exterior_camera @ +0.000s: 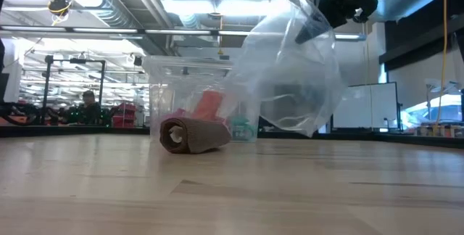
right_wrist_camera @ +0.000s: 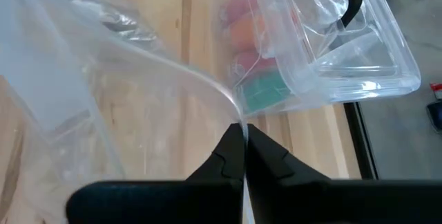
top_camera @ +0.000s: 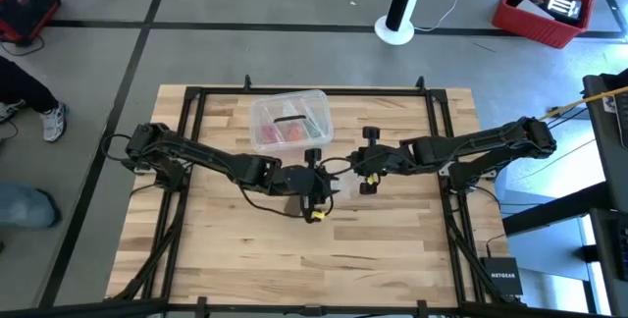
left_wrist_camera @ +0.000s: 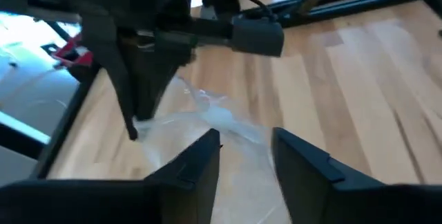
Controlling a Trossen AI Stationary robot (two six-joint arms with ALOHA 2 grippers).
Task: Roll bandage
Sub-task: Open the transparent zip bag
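Right gripper (right_wrist_camera: 242, 137): pinching shut on the crinkled clear plastic bag (exterior_camera: 293, 75), lifting it.
Left gripper (left_wrist_camera: 245, 148): standing partly open, holding nothing.
Bandage (exterior_camera: 194, 135): rolled brown-tan fabric, lying on the wooden table (exterior_camera: 290, 191).
Writing: NETGEAR box (top_camera: 503, 281).

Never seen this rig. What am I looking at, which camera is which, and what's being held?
Two robot arms work at a wooden table. One camera looks down from above, one sits level with the tabletop, and one rides on each wrist. On the table lie a rolled-up brown bandage and a clear plastic box with coloured contents. The right gripper is shut on the edge of a clear plastic bag, holding it up. The left gripper is open, beside the bag.
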